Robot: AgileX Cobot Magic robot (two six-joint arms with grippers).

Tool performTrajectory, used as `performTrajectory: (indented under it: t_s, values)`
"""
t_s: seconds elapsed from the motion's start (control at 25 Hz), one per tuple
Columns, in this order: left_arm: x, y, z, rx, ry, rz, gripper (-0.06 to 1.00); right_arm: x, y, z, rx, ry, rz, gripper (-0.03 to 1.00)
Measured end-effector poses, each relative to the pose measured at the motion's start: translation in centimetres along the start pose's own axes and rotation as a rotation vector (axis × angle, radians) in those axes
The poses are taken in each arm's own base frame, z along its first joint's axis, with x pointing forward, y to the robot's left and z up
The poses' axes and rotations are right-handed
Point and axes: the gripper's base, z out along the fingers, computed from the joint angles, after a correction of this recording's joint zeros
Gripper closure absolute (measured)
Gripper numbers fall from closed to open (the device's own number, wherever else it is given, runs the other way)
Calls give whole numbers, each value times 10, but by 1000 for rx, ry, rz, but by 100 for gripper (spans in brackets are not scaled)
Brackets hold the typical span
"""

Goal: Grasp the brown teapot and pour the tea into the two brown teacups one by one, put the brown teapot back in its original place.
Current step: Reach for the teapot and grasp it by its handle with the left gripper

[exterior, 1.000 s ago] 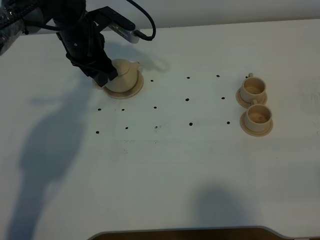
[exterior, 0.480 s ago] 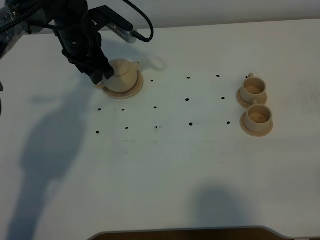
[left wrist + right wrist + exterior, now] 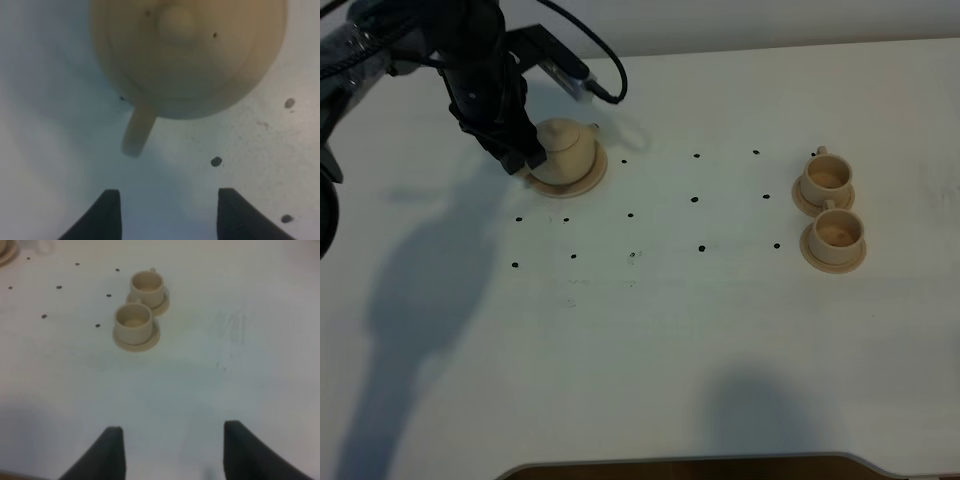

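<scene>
Brown teapot point(image 3: 567, 150): we count one, lid on, upright on its wide saucer point(image 3: 592, 178) at the far left of the white table point(image 3: 640, 340). We count two brown teacups, far cup point(image 3: 826, 177) and near cup point(image 3: 835, 232), each on its own small saucer. They stand just beside each other at the right, well apart from the teapot. We cannot tell whether they hold tea. Small black dots are scattered on the table between the pot and the cups. One arm shows in the high view: the left arm reaches in from the far-left corner and bends steeply down, putting the left gripper point(image 3: 525, 158) at the side of the teapot away from the cups. Its wrist view shows the jaws set wide with nothing between them; the teapot's loop handle point(image 3: 137, 132) lies ahead of the gap, clear of both fingers. The right gripper point(image 3: 173, 440) hangs over bare table, jaws likewise wide and holding nothing, with both cups ahead of it.
</scene>
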Motion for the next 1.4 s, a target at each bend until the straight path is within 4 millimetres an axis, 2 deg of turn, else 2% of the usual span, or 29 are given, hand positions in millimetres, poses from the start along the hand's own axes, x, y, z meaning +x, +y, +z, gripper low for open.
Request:
performTrajectory:
  t_s: [0.16,1.12,1.4]
  values:
    - [-3,2,9,-23,-9,30,49,0,0,0,0,0,0,53]
    - [-11,7,9,-72,-92,86,49,0,0,0,0,0,0,53]
    - [-12,5,24,-49,-58,98,49,0,0,0,0,0,0,53]
